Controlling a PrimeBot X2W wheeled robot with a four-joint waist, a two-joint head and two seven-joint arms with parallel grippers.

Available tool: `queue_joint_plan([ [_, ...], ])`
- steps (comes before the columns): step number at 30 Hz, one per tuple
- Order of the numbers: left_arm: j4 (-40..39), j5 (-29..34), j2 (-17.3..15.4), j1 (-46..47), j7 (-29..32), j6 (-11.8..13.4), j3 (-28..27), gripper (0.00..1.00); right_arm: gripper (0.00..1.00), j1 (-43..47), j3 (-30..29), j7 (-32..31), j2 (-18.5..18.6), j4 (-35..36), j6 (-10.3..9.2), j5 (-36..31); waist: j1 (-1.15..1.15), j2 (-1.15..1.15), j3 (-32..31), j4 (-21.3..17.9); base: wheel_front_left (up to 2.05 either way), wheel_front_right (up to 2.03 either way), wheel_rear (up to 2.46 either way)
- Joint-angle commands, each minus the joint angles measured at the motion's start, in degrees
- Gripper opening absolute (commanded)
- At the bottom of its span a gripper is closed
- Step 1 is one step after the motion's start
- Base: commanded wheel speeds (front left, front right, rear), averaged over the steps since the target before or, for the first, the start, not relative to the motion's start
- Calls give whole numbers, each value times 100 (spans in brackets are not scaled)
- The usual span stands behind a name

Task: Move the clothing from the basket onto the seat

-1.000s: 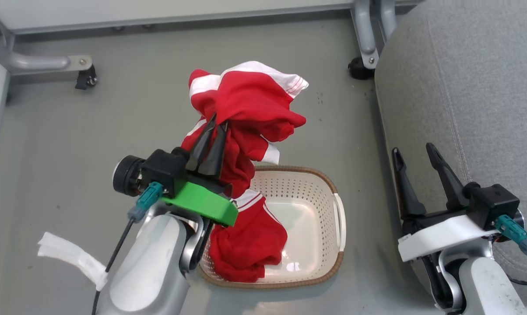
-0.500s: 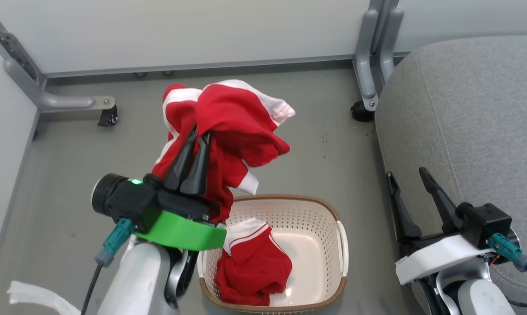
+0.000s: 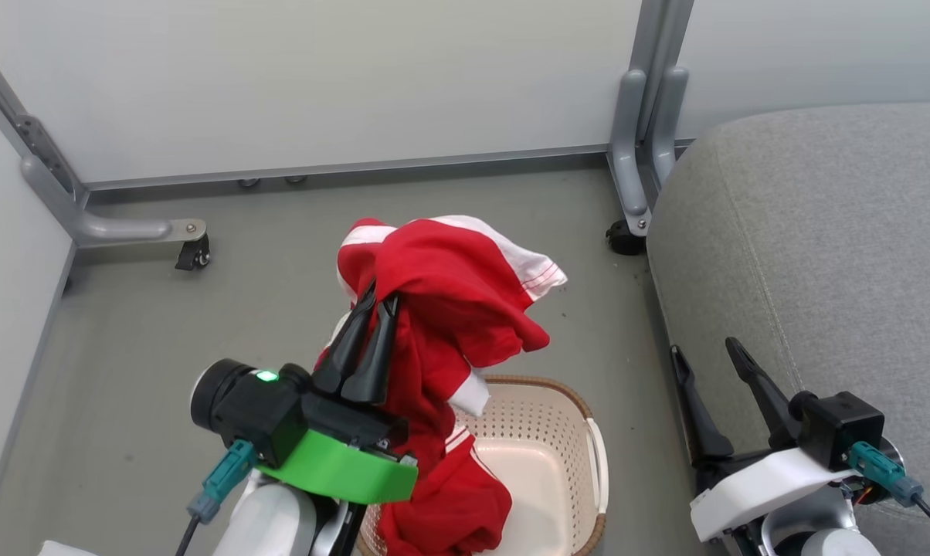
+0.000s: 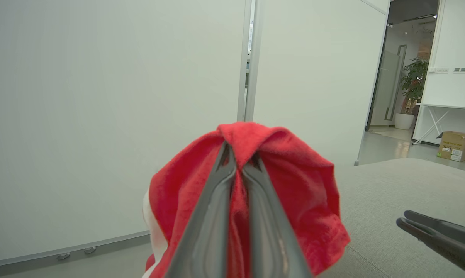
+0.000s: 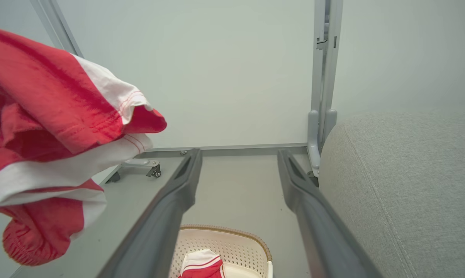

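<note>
Our left gripper (image 3: 382, 293) was clamped on a fold of one red garment (image 3: 465, 278). Its two dark fingers were pressed together with the cloth pinched between them and draped over both tips. In the head view the garment bunched up at 12 o'clock from those tips. A white-trimmed edge spread toward 2 o'clock, and the rest hung down past the fingers toward 6 o'clock. In the right wrist view its lower bunched end hung in the air, apart from the basket (image 3: 546, 413).

The basket sat on the grey floor (image 3: 202, 332) at about 5 o'clock from the left fingertips. The second garment (image 3: 449, 513) lay crumpled in its near left part, red with white stripes, and the pale bottom at 3 o'clock of it was bare. In the head view the hanging cloth overlapped this piece, so there we could not tell whether the two touched.

Our right gripper (image 3: 703, 347) stood at 3 o'clock of the basket with its fingers spread wide and nothing between them, just beside the seat's near edge. The seat (image 3: 820, 255), a broad grey cushion, lay at 2 to 3 o'clock of the basket with no clothing on it.

Beyond these, a grey post (image 3: 650, 116) rose at 1 o'clock of the raised garment. A caster (image 3: 193, 255) stood at 9 o'clock, and pale wall panels (image 3: 318, 85) closed off the far side.
</note>
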State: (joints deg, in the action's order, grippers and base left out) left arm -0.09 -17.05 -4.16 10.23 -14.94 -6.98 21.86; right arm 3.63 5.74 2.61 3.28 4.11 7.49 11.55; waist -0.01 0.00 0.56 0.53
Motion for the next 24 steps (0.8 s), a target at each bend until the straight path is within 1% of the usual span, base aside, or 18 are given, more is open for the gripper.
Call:
queue_joint_plan([
  [1,-48,-19,-21,-94,6,18,-9,0,100,105,9,-12,-2,36,0,39,1,0,-29,-23,0,0,0],
  [18,-49,-109,-88,-152,46,101,31,0,100,3,230,-31,-26,18,0,144,1,0,-74,-64,0,0,0],
  [22,-54,-135,-80,-93,46,101,54,0,100,-178,566,-62,91,49,0,289,1,0,-53,-60,0,0,0],
  [24,-67,-146,-73,-63,44,117,64,0,100,-340,860,-93,183,64,0,407,1,0,-30,-57,0,0,0],
])
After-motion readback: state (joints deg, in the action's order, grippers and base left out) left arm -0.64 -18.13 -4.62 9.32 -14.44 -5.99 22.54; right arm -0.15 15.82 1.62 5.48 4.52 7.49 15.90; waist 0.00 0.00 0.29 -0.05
